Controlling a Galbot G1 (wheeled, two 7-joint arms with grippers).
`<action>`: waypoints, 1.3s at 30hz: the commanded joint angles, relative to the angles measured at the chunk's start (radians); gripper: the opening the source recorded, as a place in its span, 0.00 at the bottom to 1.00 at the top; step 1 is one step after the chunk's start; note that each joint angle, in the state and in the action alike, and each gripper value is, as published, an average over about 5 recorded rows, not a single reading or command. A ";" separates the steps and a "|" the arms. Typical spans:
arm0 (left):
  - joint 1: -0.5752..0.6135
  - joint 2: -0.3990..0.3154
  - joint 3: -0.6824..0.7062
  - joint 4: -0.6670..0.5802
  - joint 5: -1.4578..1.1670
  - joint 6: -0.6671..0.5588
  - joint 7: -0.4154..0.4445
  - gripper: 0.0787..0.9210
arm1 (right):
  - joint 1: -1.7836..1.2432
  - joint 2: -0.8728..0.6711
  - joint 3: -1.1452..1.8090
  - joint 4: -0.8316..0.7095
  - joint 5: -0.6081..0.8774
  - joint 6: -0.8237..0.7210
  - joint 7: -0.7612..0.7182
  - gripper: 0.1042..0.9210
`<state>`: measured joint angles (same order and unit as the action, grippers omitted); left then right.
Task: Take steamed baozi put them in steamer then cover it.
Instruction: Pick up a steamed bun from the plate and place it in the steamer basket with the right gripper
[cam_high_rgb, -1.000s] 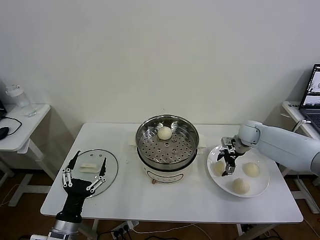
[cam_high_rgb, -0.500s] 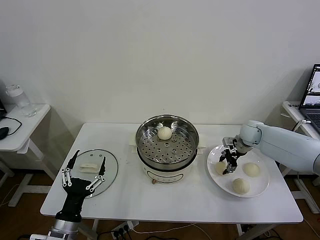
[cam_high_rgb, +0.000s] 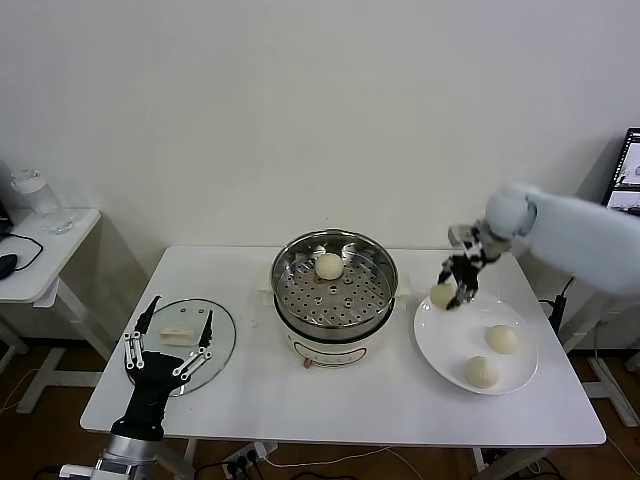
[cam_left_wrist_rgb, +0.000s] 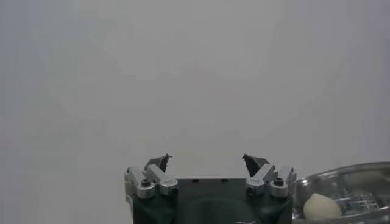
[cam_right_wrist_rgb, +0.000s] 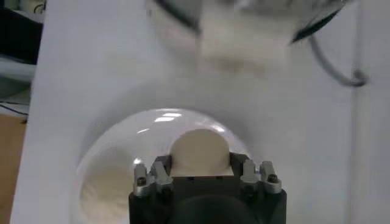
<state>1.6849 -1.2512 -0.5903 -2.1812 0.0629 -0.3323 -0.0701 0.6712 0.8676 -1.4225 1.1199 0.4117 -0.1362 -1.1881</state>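
Note:
My right gripper is shut on a cream-white baozi and holds it in the air above the left edge of the white plate, to the right of the steamer. In the right wrist view the baozi sits between the fingers above the plate. One baozi lies in the steel steamer basket. Two baozi stay on the plate. The glass cover lies flat on the table at the left. My left gripper is open, held nearly level high above the table.
A white side table with a bottle stands far left. A laptop shows at the right edge. The table's front edge runs below the pot. In the left wrist view the steamer's rim and a baozi show beside the fingers.
My right gripper has lifted a baozi off the plate, up and toward the back. Only two baozi are left on the plate. The left arm has barely moved.

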 joint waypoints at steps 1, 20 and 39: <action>0.001 0.000 -0.001 -0.003 0.000 -0.001 0.000 0.88 | 0.260 0.136 -0.054 0.021 0.088 -0.003 -0.105 0.70; -0.008 -0.004 0.002 -0.004 -0.005 -0.007 -0.002 0.88 | 0.103 0.557 -0.145 -0.075 0.254 -0.126 0.060 0.69; -0.008 0.001 -0.008 -0.002 -0.013 -0.015 -0.005 0.88 | -0.037 0.675 -0.154 -0.210 0.194 -0.124 0.082 0.69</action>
<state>1.6764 -1.2502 -0.5984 -2.1844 0.0504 -0.3465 -0.0752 0.6740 1.4896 -1.5691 0.9475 0.6133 -0.2546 -1.1143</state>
